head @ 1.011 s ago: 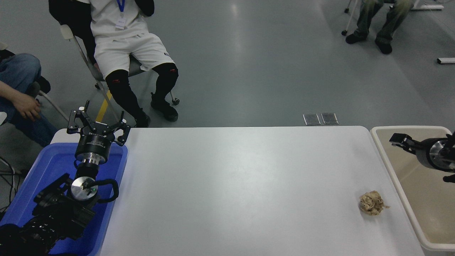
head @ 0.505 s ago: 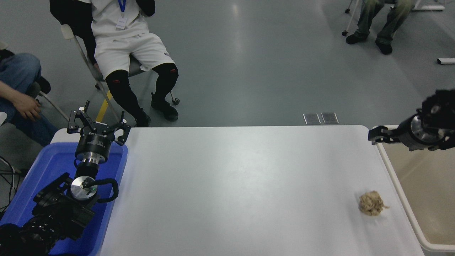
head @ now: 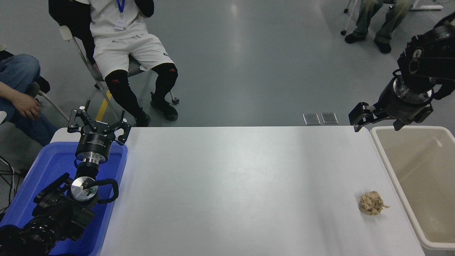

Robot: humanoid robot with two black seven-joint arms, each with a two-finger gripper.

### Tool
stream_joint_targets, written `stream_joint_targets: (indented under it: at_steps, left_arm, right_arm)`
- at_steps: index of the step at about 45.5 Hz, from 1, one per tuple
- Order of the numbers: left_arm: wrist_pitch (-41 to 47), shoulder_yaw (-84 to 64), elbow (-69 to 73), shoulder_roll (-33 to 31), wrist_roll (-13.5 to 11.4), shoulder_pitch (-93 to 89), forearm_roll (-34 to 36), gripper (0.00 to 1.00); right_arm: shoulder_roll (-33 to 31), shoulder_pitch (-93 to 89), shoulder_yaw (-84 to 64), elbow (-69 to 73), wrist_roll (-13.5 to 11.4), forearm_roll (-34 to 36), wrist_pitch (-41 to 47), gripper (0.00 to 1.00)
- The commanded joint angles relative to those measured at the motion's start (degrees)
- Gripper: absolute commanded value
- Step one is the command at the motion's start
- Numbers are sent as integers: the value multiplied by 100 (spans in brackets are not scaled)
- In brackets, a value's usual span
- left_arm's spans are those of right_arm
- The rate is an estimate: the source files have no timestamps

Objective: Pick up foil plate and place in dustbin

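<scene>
The foil plate is out of view. The dustbin (head: 385, 156), a large beige bin with a thick rim, stands against the table's right edge. My right gripper (head: 376, 123) hangs in the air over the bin's far left corner and the table's far right corner. It is open with its fingers spread and nothing between them. My left gripper (head: 99, 119) is parked open over the far end of the blue tub at the lower left.
A crumpled tan paper wad (head: 371, 203) lies on the white table (head: 234, 185) close to the bin. The blue tub (head: 49, 167) sits at the table's left edge. People sit on chairs beyond the far side.
My right gripper has risen from above the dustbin and swung up and to the left, ending above the bin's far left corner. The left arm has not moved.
</scene>
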Motion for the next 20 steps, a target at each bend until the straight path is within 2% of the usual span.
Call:
stream_joint_targets:
  at_steps: [1, 20]
  left_arm:
    - [3, 0, 0, 0, 0, 0, -1, 99]
    - [3, 0, 0, 0, 0, 0, -1, 99]
  right_arm:
    - [180, 223, 128, -25, -3, -58, 158, 100]
    - [444, 241, 14, -78, -3, 30, 158, 100]
